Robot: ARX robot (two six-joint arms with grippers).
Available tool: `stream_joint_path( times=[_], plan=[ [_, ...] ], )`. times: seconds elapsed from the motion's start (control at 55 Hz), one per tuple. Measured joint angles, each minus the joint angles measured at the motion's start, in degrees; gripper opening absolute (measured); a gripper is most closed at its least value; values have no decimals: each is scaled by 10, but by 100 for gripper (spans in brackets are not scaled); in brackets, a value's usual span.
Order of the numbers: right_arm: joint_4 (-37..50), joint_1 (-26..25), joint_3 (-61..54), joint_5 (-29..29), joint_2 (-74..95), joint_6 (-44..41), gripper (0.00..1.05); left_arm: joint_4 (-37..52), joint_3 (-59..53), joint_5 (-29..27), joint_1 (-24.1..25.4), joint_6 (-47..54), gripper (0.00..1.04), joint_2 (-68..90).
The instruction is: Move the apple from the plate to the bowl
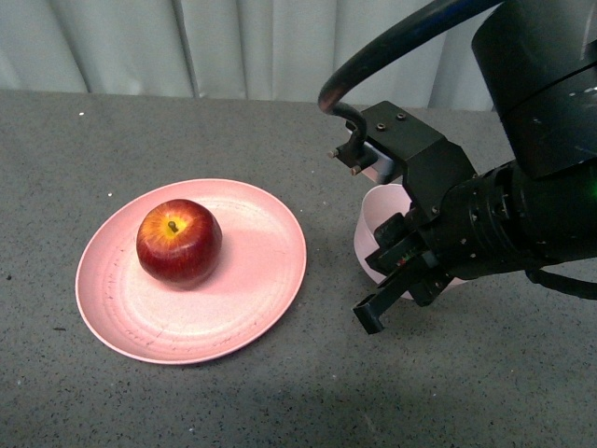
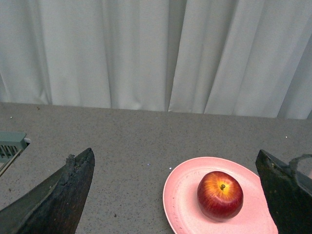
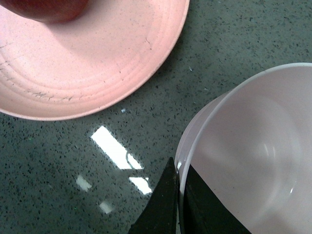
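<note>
Grey speckled tabletop [image 1: 93,392], pale curtain [image 1: 187,47]; apple [image 1: 178,241] on plate [image 1: 252,280], right pincer [image 3: 179,170] pinching bowl [image 3: 253,146].

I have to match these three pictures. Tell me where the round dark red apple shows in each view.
Front view: round dark red apple left of centre, on the wide salmon-pink plate.
Left wrist view: whole apple on the plate, between the left arm's dark fingers.
Right wrist view: only a sliver, cut by the picture's edge.
Shared landmark: the plate.
</note>
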State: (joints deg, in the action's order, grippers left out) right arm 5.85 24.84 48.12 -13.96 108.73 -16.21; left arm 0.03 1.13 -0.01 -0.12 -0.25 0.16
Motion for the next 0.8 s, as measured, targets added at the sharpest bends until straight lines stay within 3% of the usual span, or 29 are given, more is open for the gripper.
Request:
stream_joint_path(
  times=[0.8],
  plan=[
    [13, 33, 44, -11, 70, 14, 1, 0, 0, 0, 0, 0, 98, 0]
  ],
)
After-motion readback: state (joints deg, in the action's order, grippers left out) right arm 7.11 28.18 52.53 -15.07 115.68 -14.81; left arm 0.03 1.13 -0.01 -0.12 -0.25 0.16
